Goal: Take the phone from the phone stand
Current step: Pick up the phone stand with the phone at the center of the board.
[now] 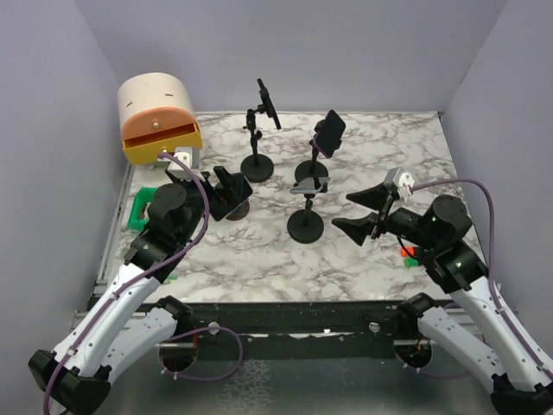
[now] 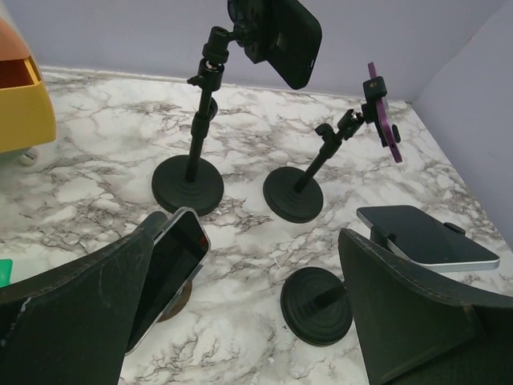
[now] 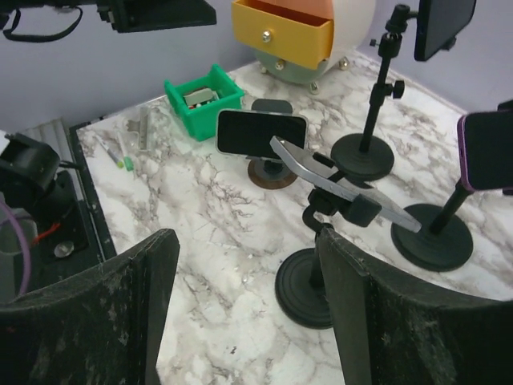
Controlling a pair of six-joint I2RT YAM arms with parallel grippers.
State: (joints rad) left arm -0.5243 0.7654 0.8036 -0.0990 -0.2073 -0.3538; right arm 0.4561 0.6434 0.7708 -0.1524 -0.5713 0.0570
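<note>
— Left wrist view first: how does the left gripper [image 2: 255, 234] stand?

— Spread wide, with nothing between its fingers [image 2: 88, 297]. A leaning phone [image 2: 172, 269] sits on a low stand [image 2: 183, 298] with a round brown foot, just beside the finger on the left of that view. Whether the two touch I cannot tell.

— And further out?

— Ahead and to the right, a flat phone [image 2: 425, 239] lies nearly level in the clamp of a short stand [image 2: 317, 306]. Beyond those are a tall stand [image 2: 191, 180] carrying a black phone [image 2: 280, 28] high up, and an angled stand [image 2: 295, 192] clamping a purple-cased phone [image 2: 383, 120].

— The right gripper [image 3: 244, 241]?

— Also parted wide and empty, over the marble table [image 3: 216, 208]. In the right wrist view the flat phone looks tilted in its clamp, just ahead of the fingers and apart from both. The leaning phone shows behind it, set sideways on its low stand.

— What does the top external view add?

— All four phones are in their stands. The left gripper is at the near left, right by the leaning phone. The right gripper is at the near right, pointing toward the short stand. A drawer unit [image 1: 160, 117] with its yellow drawer pulled out stands in the far left corner, and a green bin [image 1: 138, 209] sits at the table's left edge beside the left arm.
</note>
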